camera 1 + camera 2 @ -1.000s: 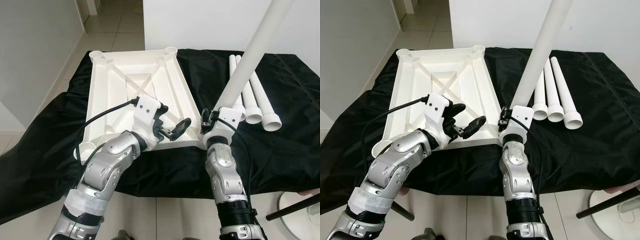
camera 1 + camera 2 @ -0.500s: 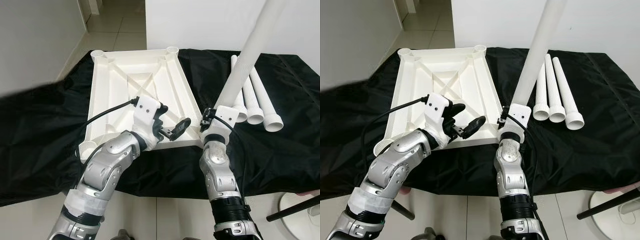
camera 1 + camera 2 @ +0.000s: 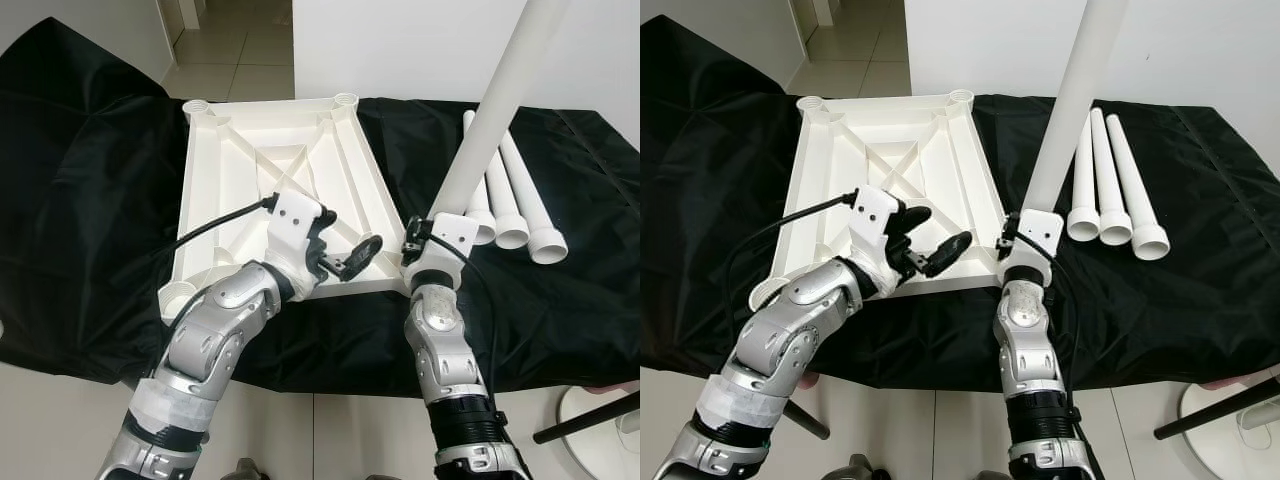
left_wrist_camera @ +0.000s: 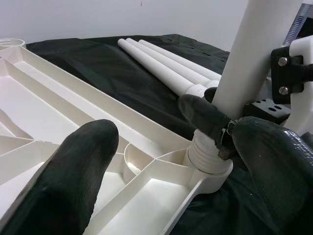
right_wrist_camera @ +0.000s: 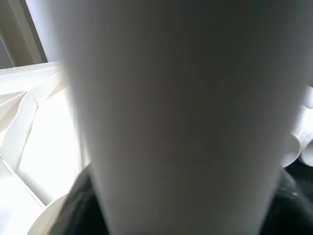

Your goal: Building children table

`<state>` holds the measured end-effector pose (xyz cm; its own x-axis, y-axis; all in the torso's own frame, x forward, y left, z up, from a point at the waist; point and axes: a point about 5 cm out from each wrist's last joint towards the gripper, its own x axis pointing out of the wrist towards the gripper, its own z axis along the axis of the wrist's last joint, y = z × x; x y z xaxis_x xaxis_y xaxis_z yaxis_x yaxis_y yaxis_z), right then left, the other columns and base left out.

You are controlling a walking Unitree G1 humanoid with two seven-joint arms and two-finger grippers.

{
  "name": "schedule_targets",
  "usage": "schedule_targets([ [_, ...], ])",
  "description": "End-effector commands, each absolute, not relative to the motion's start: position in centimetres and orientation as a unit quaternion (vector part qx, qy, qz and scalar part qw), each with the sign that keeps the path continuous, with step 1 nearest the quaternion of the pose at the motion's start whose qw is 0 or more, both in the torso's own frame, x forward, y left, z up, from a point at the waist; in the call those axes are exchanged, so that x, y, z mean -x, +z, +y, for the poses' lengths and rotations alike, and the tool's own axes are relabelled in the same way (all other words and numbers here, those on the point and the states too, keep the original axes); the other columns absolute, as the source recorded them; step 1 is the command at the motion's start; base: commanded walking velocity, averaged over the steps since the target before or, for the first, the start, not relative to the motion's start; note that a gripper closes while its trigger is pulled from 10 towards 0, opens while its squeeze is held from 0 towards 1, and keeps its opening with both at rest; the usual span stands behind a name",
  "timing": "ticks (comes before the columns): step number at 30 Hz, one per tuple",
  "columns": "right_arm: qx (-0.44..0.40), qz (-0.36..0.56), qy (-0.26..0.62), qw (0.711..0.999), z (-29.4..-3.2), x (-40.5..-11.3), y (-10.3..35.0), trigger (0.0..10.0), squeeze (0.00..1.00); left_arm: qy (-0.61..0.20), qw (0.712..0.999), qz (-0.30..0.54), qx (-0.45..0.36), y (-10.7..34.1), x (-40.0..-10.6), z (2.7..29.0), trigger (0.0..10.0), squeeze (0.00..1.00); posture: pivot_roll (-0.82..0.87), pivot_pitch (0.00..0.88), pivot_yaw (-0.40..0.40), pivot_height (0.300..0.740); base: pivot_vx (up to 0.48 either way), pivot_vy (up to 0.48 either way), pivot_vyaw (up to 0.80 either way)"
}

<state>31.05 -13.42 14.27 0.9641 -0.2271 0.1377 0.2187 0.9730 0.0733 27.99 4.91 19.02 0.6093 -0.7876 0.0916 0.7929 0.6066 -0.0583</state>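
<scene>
Black cloth point(image 3: 90, 200), tiled floor point(image 3: 240, 45).

Head views bright, even indoor light, sharp, soft shadows only. Black cloth point(image 3: 560, 290) swallows detail, white tabletop point(image 3: 290, 190) near overexposed. Left wrist view: near fingers point(image 4: 58, 181) blurred. Right wrist view: white leg point(image 5: 186, 117) very close, fully out of focus.
</scene>
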Motion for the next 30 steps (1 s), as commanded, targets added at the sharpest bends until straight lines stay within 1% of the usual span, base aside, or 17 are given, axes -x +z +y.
schedule_targets([
  [1,-0.031,-0.055,-0.108,0.992,-13.5,-30.9,13.3,10.0,1.0,-0.449,0.892,-0.032,0.04,19.1,-27.8,4.9,10.0,0.0,0.01,0.0,0.016,0.74,0.0,0.0,0.0],
  [6,-0.03,-0.058,-0.097,0.993,-13.5,-30.8,13.4,10.0,1.0,-0.449,0.892,-0.032,0.04,19.0,-27.8,4.9,10.0,0.0,0.01,0.0,0.016,0.74,0.0,0.0,0.0],
  [7,-0.023,-0.061,-0.089,0.994,-13.6,-30.8,13.4,10.0,0.07,-0.449,0.892,-0.032,0.041,19.1,-27.8,4.8,10.0,0.0,0.01,0.0,0.015,0.74,0.0,0.0,0.0],
  [8,-0.023,-0.061,-0.089,0.994,-13.6,-30.8,13.4,10.0,0.07,-0.449,0.892,-0.032,0.041,19.1,-27.8,4.8,10.0,0.0,0.01,0.0,0.015,0.74,0.0,0.0,0.0],
  [9,-0.019,-0.065,-0.079,0.995,-13.9,-30.9,13.5,10.0,0.0,-0.449,0.892,-0.032,0.041,19.1,-27.8,4.8,10.0,0.0,0.01,0.0,0.013,0.74,0.0,0.0,0.0],
  [11,-0.019,-0.065,-0.079,0.995,-13.9,-30.9,13.5,10.0,0.0,-0.449,0.892,-0.032,0.041,19.1,-27.8,4.8,10.0,0.0,0.01,0.0,0.013,0.74,0.0,0.0,0.0],
  [14,-0.014,-0.076,-0.054,0.996,-14.6,-31.0,13.9,10.0,0.0,-0.448,0.893,-0.032,0.041,19.1,-27.8,4.8,10.0,0.0,0.01,0.0,0.014,0.74,0.0,0.0,0.0],
  [15,-0.004,-0.085,-0.019,0.996,-15.2,-31.1,14.2,10.0,0.0,-0.447,0.893,-0.032,0.041,19.1,-27.8,4.8,10.0,0.0,0.01,0.0,0.014,0.74,0.0,0.0,0.0],
  [16,-0.004,-0.085,-0.019,0.996,-15.2,-31.1,14.2,10.0,0.0,-0.447,0.893,-0.032,0.041,19.1,-27.8,4.8,10.0,0.0,0.01,0.0,0.014,0.74,0.0,0.0,0.0],
  [17,0.003,-0.087,0.013,0.996,-15.7,-31.2,14.3,10.0,0.0,-0.447,0.893,-0.032,0.041,19.1,-27.8,4.8,10.0,0.0,0.01,0.0,0.014,0.74,0.0,0.0,0.0],
  [18,0.003,-0.087,0.013,0.996,-15.7,-31.2,14.3,10.0,0.0,-0.447,0.893,-0.032,0.041,19.1,-27.8,4.8,10.0,0.0,0.01,0.0,0.014,0.74,0.0,0.0,0.0],
  [19,0.012,-0.092,0.04,0.995,-16.1,-31.3,14.6,10.0,0.0,-0.447,0.893,-0.032,0.042,19.1,-27.9,4.8,10.0,0.0,0.0,0.0,0.017,0.74,0.0,0.0,0.0],
  [20,0.012,-0.092,0.04,0.995,-16.1,-31.3,14.6,10.0,0.0,-0.447,0.893,-0.032,0.042,19.1,-27.9,4.8,10.0,0.0,0.0,0.0,0.017,0.74,0.0,0.0,0.0],
  [22,0.025,-0.09,0.086,0.992,-16.5,-31.3,14.7,10.0,0.0,-0.447,0.893,-0.033,0.042,19.1,-27.9,4.8,10.0,0.0,0.0,0.0,0.017,0.74,0.0,0.0,0.0],
  [23,0.025,-0.09,0.086,0.992,-16.5,-31.3,14.7,10.0,0.0,-0.447,0.893,-0.033,0.042,19.1,-27.9,4.8,10.0,0.0,0.0,0.0,0.017,0.74,0.0,0.0,0.0],
  [27,0.044,-0.082,0.159,0.983,-17.0,-31.4,14.8,10.0,0.0,-0.446,0.893,-0.034,0.043,19.3,-28.0,4.8,10.0,0.0,-0.01,0.0,0.024,0.74,0.0,0.0,0.0],
  [30,0.047,-0.081,0.171,0.981,-17.1,-31.4,14.8,10.0,0.0,-0.446,0.893,-0.034,0.044,19.3,-28.1,4.8,10.0,0.0,-0.01,0.0,0.024,0.74,0.0,0.0,0.0],
])
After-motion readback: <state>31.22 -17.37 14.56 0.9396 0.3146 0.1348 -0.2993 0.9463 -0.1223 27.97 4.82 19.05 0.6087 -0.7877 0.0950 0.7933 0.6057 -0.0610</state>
